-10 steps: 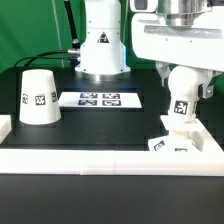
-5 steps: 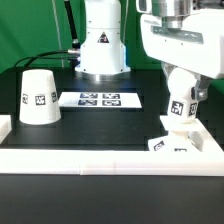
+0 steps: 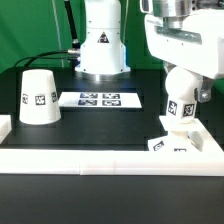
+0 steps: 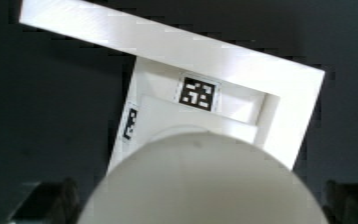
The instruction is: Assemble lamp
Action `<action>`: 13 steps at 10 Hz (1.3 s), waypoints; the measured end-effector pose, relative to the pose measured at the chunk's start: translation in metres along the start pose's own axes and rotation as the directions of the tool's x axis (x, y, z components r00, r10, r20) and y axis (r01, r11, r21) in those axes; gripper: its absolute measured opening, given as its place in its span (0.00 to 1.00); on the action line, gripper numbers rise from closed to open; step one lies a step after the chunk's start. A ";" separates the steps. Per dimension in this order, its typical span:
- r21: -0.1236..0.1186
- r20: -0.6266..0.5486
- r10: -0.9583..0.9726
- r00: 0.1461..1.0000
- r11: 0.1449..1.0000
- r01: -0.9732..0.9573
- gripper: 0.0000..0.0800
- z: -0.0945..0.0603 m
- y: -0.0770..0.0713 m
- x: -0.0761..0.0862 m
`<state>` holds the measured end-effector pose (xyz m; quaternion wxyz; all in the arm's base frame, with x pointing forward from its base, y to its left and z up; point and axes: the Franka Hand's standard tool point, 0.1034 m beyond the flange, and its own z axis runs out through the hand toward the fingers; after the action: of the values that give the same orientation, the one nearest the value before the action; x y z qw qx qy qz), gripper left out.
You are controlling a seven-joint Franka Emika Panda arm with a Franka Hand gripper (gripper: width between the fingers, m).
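My gripper (image 3: pixel 185 80) is opening around the white bulb (image 3: pixel 179 108), which is upright at the exterior view's right. The bulb's lower end is at or just above the flat square base (image 3: pixel 170 144); I cannot tell whether they touch. In the wrist view the bulb's round head (image 4: pixel 194 185) fills the foreground between dark fingers (image 4: pixel 44 203), with the tagged base (image 4: pixel 202 100) below it. The cone shade (image 3: pixel 38 97) stands on its wide end at the exterior view's left, far from the gripper.
The marker board (image 3: pixel 100 99) lies flat mid-table in front of the arm's pedestal (image 3: pixel 102 50). A low white wall (image 3: pixel 100 156) borders the black table along the front and sides; it also shows in the wrist view (image 4: pixel 176 45) just beyond the base.
The gripper with the bulb has not shifted sideways, staying over the base. The shade and base have not moved.
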<state>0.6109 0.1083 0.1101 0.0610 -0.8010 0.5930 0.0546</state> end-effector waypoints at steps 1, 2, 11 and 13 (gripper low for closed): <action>-0.007 0.001 -0.069 0.998 0.998 0.069 0.87 0.000 0.001 -0.001; -0.013 0.005 -0.221 0.975 0.975 0.221 0.87 -0.001 0.000 -0.002; -0.005 0.024 -0.826 0.563 0.563 0.826 0.87 -0.004 -0.002 -0.004; -0.015 0.023 -0.914 0.405 0.405 0.914 0.87 -0.004 -0.001 -0.003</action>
<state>0.6117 0.1104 0.1146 0.0743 -0.9952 0.0589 0.0243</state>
